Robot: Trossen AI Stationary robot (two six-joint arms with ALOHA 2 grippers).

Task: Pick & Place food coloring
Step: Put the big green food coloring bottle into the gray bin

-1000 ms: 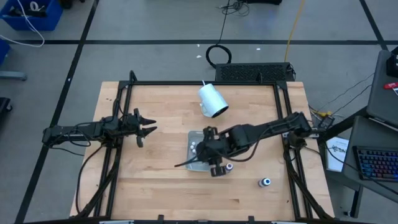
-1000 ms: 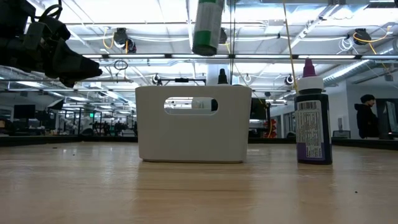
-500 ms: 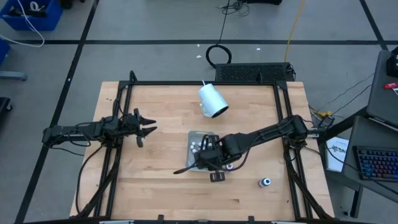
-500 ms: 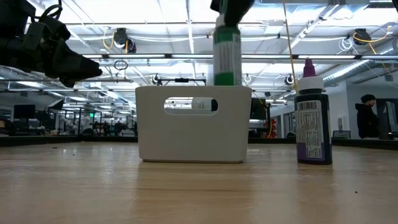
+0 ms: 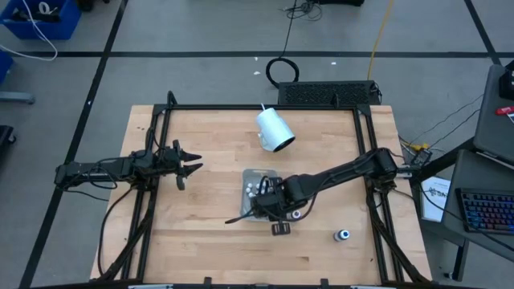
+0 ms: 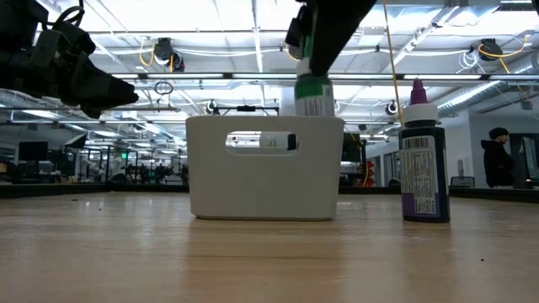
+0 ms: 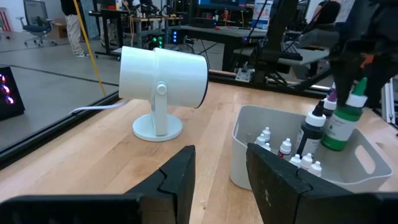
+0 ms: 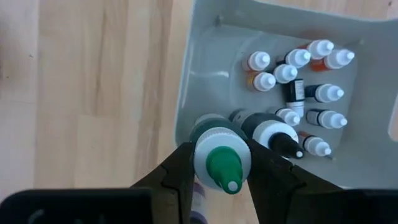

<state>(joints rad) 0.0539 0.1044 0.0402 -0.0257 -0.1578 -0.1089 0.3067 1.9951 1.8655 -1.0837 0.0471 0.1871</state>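
Observation:
My right gripper is over the pale rectangular tray, shut on a green food coloring bottle with a green tip and white collar. The bottle's lower part sits behind the tray wall. Several tiny white-capped bottles and a dark one stand in the tray. A purple bottle stands upright on the table to the right of the tray. My left gripper waits open at the table's left, above the wood. My right gripper pinches the green bottle at its upper end, just under the white collar, one finger on each side. The fingers come from above, pointing down. The bottle hangs upright below them, its lower part inside the tray; whether it stands on the tray floor is hidden.
A large white cylindrical lamp on a round foot stands beyond the tray toward the far edge. Another small bottle stands beside the tray's right side, under my right arm. Bare wood lies left of and in front of the tray.
My right gripper has come down over the tray with the green bottle. The bottle hung high above the tray a second ago; now its lower part is below the rim. The gripper stayed shut on it. The left arm kept still.

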